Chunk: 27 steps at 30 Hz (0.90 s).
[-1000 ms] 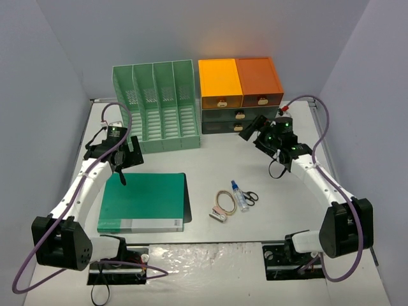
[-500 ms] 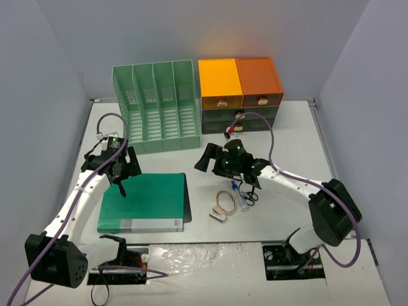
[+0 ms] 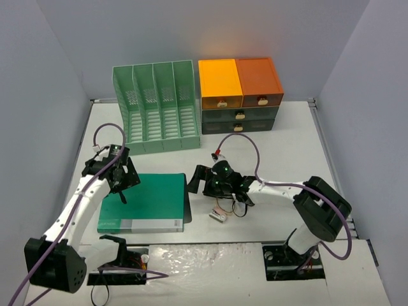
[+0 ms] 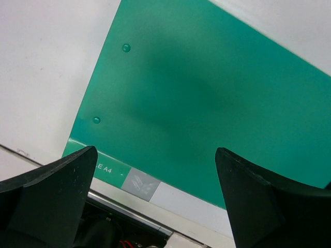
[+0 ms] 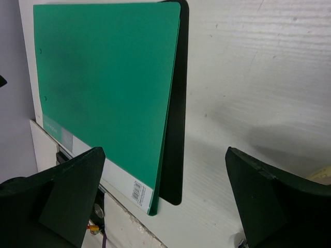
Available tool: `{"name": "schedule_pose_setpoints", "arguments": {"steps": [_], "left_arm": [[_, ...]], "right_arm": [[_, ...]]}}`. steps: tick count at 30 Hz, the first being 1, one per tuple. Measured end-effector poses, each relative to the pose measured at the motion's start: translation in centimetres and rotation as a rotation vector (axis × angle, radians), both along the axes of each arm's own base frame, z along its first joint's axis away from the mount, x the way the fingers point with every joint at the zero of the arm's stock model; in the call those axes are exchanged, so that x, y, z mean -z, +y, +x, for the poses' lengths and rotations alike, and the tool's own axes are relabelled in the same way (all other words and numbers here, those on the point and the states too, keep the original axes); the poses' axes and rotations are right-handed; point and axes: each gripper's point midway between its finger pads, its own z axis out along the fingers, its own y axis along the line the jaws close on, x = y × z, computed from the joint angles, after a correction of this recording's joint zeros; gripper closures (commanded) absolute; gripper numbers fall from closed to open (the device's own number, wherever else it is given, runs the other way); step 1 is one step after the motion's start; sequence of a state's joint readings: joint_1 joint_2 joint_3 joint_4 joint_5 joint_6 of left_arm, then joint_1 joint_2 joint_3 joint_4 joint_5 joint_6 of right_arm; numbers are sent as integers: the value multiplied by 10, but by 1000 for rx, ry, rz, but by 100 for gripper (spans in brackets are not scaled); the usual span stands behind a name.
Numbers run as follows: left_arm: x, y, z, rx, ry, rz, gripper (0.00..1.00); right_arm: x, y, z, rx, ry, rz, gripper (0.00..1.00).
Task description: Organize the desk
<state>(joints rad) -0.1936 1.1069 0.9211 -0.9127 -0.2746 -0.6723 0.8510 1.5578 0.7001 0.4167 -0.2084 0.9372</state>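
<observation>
A grey-walled booth encloses the desk (image 3: 287, 143), which fills the overhead view. A rack (image 3: 156, 108) and a drawer unit (image 3: 239, 95) are set along its far edge. A green folder (image 3: 143, 204) is laid flat at the near left. The left gripper (image 3: 122, 182) is held over the folder's far left corner, and the right gripper (image 3: 193, 181) is placed just beside its right edge. Small items (image 3: 223, 205) are scattered by the right arm, too small to be told apart.

From the left wrist, the folder's cover is seen between widely parted fingers (image 4: 51, 191), and nothing is held. Whether the cover is touched cannot be told.

From the right wrist, the jaws are likewise spread and empty, and the folder's dark right edge is framed between them.

The step in hand is judged to be the pickup of the folder. A grip on its edge would next be called for, so that it can be lifted and filed upright in a rack slot.
</observation>
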Motion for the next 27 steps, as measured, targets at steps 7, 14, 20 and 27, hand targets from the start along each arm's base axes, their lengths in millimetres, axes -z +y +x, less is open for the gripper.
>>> {"name": "schedule_pose_setpoints", "arguments": {"steps": [7, 14, 20, 27], "left_arm": [[18, 16, -12, -81, 135, 80, 3], [16, 50, -14, -250, 135, 67, 3], [19, 68, -16, -345, 134, 23, 3], [39, 73, -16, -418, 162, -95, 3]], "right_arm": [[17, 14, -24, -51, 46, 2, 0], [16, 21, -34, -86, 45, 13, 0], [19, 18, -37, -91, 48, 7, 0], [19, 18, -40, -103, 52, 10, 0]]}}
